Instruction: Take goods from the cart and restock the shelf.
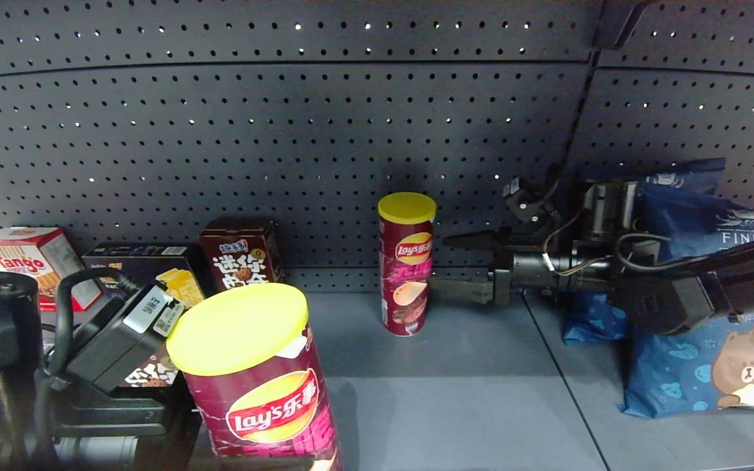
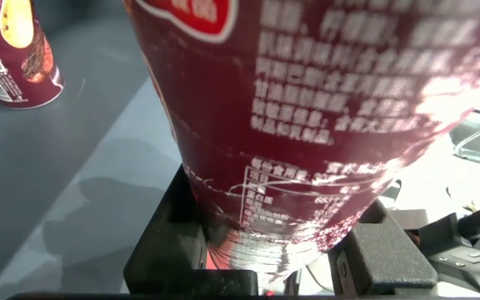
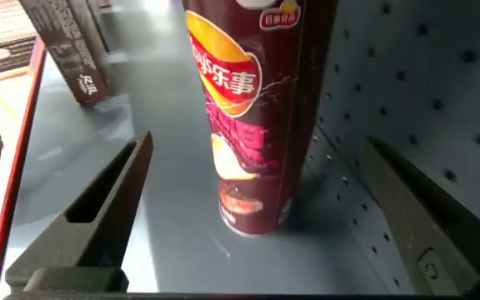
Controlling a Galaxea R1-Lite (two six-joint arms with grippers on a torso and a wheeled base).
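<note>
Standing upright on the grey shelf (image 1: pixel 468 386), toward its back and just before the perforated back panel (image 1: pixel 285 131): one potato-chip canister (image 1: pixel 406 265), maroon body, yellow lid, near the middle of the shelf's width.

Item 2: second potato-chip canister (image 1: pixel 259 386) of the same kind, upright, at the front left of the shelf and well apart from the first. The left claw (image 2: pixel 277 267) is clamped on its lower body, a black finger (image 2: pixel 173 242) pressed against either side. Its base runs past the edge of the head view, so whether it rests on the shelf cannot be told.

Item 3: right claw (image 1: pixel 441 263), reaching in from the right, level with the middle of the standing canister. Its fingers are spread wide and grip nothing. The tips sit just beside the canister's right side; contact cannot be judged. In the right wrist view the canister stands between the two spread fingers.

Stock at left rear, in a row along the back panel:
- red-and-white wafer box (image 1: pixel 27 261), farthest left
- dark box with a yellow picture (image 1: pixel 148 268), next to it
- brown cookie box (image 1: pixel 241 255), upright, nearest the standing canister but apart from it

Stock at right: blue snack bags (image 1: pixel 698 353), one printed with a bear, leaning against the back panel behind the right arm.
</note>
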